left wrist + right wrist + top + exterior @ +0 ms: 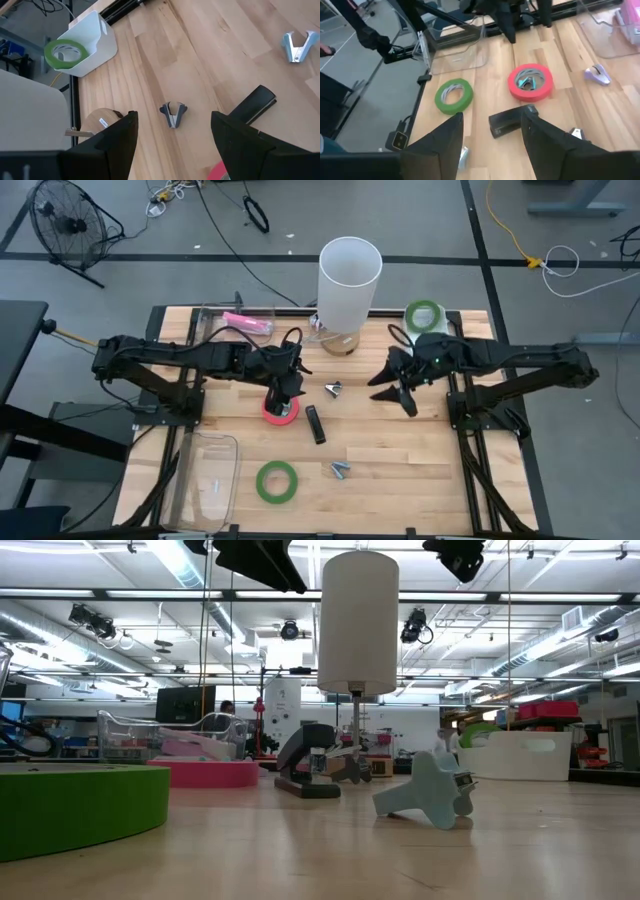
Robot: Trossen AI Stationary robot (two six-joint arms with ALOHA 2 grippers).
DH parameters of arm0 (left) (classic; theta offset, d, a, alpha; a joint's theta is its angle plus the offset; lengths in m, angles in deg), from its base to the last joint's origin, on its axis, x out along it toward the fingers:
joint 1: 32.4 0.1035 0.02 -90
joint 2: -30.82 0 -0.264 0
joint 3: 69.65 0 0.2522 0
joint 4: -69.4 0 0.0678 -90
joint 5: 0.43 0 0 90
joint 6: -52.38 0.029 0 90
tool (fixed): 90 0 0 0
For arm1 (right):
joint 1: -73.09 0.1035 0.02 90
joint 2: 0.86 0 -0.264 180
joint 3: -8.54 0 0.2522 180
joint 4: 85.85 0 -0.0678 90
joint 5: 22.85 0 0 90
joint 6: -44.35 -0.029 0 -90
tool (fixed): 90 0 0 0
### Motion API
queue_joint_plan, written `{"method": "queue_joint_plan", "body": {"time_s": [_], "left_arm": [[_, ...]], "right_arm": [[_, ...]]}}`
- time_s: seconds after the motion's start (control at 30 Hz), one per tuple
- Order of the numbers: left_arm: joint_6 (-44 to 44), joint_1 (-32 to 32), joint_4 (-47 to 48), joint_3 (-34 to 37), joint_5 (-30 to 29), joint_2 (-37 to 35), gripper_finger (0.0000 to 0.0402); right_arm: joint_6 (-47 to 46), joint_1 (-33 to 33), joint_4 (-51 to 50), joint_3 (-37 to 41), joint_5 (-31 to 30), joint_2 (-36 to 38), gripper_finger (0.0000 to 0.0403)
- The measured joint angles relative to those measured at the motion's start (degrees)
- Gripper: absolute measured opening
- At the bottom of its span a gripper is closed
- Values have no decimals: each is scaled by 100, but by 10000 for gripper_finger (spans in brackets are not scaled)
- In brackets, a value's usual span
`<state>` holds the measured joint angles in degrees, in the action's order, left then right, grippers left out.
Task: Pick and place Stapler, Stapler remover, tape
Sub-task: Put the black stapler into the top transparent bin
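A black stapler (316, 424) lies mid-table, beside a red tape ring (280, 413). One green tape ring (277, 481) lies flat near the front edge. Another (425, 315) sits in a white bin (97, 40) at the back right. A grey staple remover (333, 389) rests between the arms, and a pale blue one (341, 470) lies near the front. My left gripper (285, 388) hangs open above the red ring (530, 80). My right gripper (398, 395) hangs open in the air right of the grey remover (173, 114), its fingers framing the stapler (512, 121) farther off.
A tall white cylinder (350, 280) stands on a round base at the back centre. A clear box with a pink stapler (247, 323) sits at the back left, and a clear tray (205, 480) at the front left. A lilac remover (597, 74) lies beyond the red ring.
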<state>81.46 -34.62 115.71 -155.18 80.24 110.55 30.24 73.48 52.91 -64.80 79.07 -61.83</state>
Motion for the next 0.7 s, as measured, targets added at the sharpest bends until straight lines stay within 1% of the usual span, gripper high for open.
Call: {"method": "queue_joint_plan", "body": {"time_s": [0.13, 0.27, 0.7], "left_arm": [[-1, 0, 2, 2, 14, 0, 252], [-1, 0, 2, 4, 12, 0, 252], [-1, 0, 0, 4, 14, 0, 252]], "right_arm": [[-23, 168, 135, 88, -263, -11, 198], [-24, 239, 187, 95, -400, -11, 198], [141, 247, 117, 95, -428, -11, 198]]}}
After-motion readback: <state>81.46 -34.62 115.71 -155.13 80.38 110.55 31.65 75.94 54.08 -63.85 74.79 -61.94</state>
